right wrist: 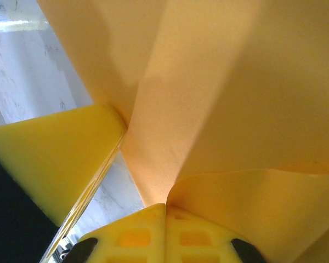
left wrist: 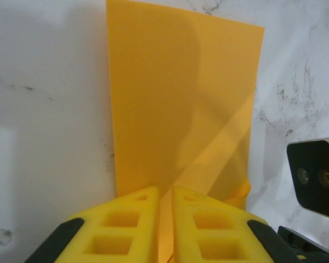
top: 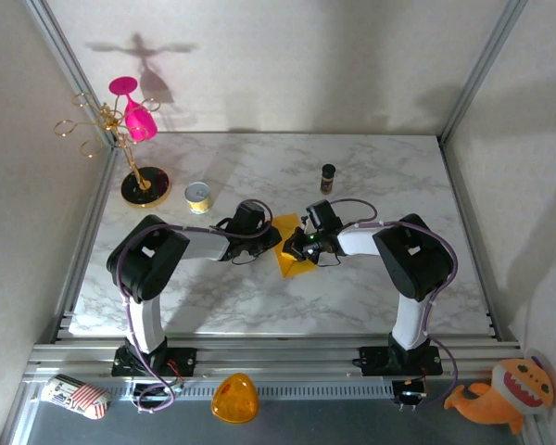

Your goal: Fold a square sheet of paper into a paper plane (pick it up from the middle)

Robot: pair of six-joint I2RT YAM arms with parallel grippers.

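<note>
The orange-yellow sheet of paper (top: 291, 250) sits mid-table as a creased, folded piece held by the right gripper. In the left wrist view the paper (left wrist: 181, 109) stretches away over the marble as a tall folded panel with a diagonal crease. My left gripper (left wrist: 165, 219) rests nearly shut on it, a thin strip of paper showing between the pads. In the right wrist view the paper (right wrist: 219, 93) curls upward in folds, and my right gripper (right wrist: 165, 224) is shut on its lower tip. The left gripper's yellow finger (right wrist: 60, 159) is close on the left.
A small yellow tin (top: 198, 197) and a dark spice bottle (top: 328, 177) stand behind the arms. A gold rack with a pink glass (top: 130, 120) is at the back left. An orange dome (top: 234, 399), a striped toy (top: 74, 397) and a plush (top: 500, 394) lie off the table's front.
</note>
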